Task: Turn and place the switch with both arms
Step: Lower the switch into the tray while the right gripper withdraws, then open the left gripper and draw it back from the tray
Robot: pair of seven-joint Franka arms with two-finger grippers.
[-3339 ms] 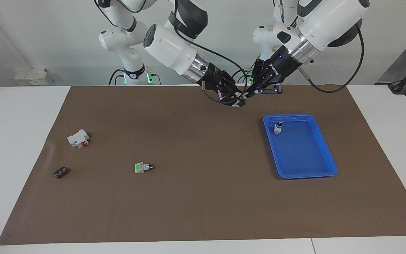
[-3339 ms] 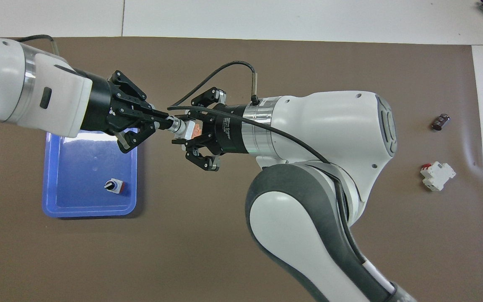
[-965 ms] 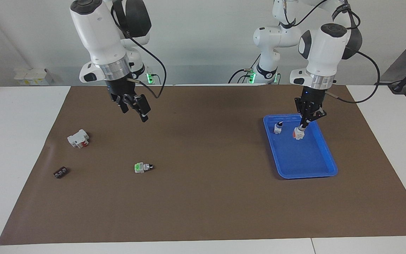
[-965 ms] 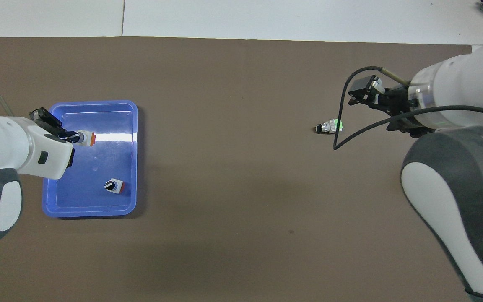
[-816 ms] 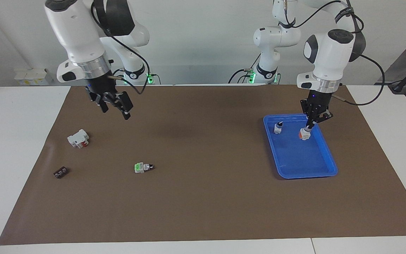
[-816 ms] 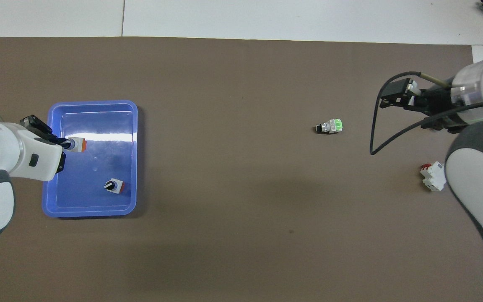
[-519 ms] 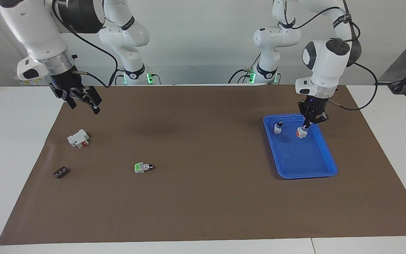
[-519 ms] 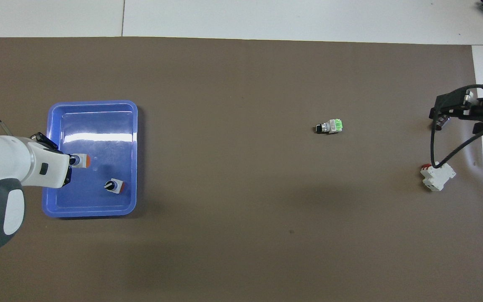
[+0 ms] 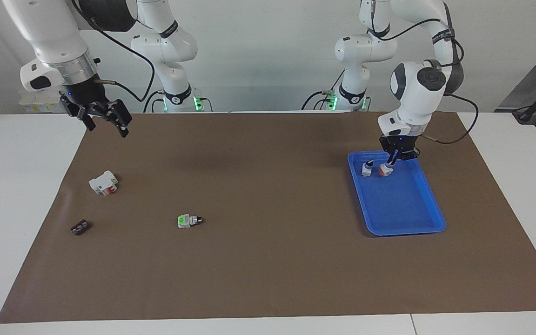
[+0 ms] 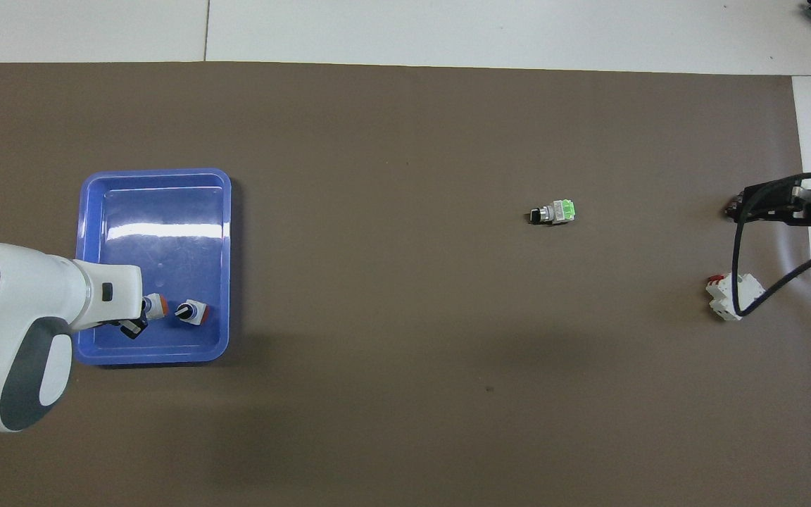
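Two switches share the blue tray [image 9: 428,200]: the left gripper [image 9: 391,161] pinches the orange-ended switch [image 9: 384,170] just beside the other switch [image 9: 367,168], at the tray's end nearer the robots. Releasing here could knock that neighbour or tip the held one, I judge. The right gripper [image 9: 106,122] waits spread and empty over the mat's side edge at the right arm's end.

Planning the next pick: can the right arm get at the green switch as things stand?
Probably yes. The green-block switch lies alone on the brown mat with nothing beside it, and the right tool hangs open and empty over the mat's edge at that arm's end.
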